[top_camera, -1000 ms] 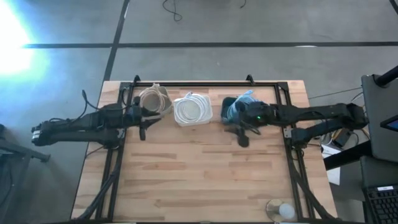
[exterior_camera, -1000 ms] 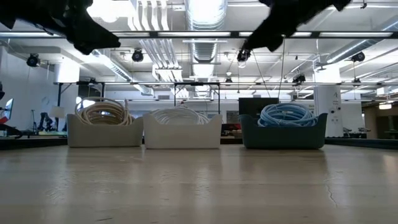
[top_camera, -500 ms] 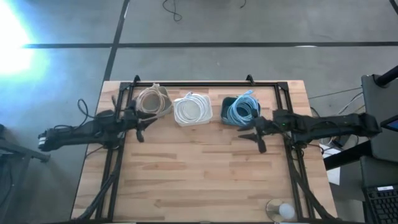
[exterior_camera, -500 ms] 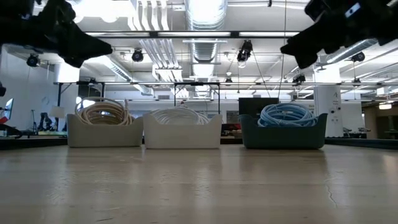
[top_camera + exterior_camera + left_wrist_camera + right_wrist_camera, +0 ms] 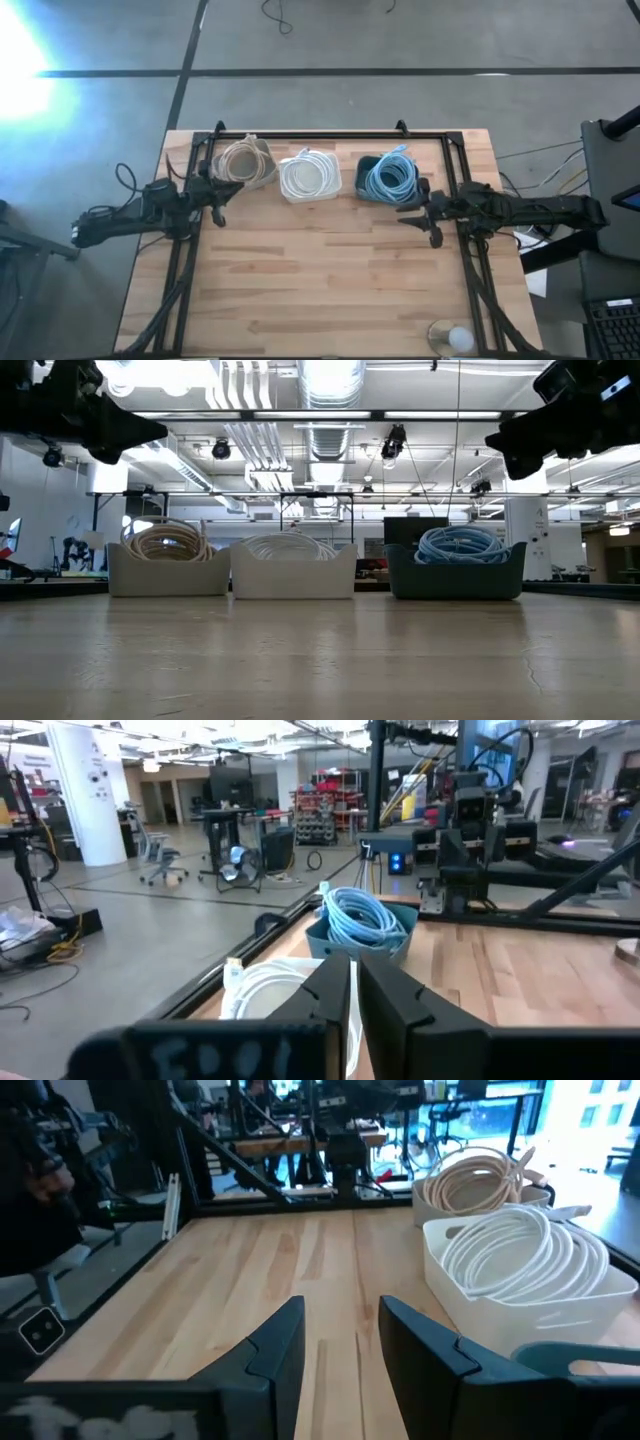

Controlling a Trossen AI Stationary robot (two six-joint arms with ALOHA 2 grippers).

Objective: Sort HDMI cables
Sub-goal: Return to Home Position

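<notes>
The HDMI cables lie coiled in three bins in a row at the table's far edge. The beige coils [image 5: 243,160] fill the left bin, the white coils [image 5: 310,177] the middle one, and the light blue coils [image 5: 388,178] the dark bin on the right. In the low view the beige coils [image 5: 165,542], white coils [image 5: 292,546] and blue coils [image 5: 458,544] rise above their bin rims. My left gripper [image 5: 218,205] hangs shut near the beige bin, on its left and near side. My right gripper [image 5: 415,215] hangs open, just near and right of the blue bin. Both are above the table and hold nothing.
Black frame rails [image 5: 325,135] run along the table's far, left and right sides. A clear cup [image 5: 450,338] stands at the near right corner. Bare wood [image 5: 320,270] stretches from the bins to the near edge.
My right gripper has drawn back from over the blue bin toward the table's right edge and a little nearer, leaving the blue coils uncovered in their bin. My left gripper has pulled back from the beige bin toward the left edge.
</notes>
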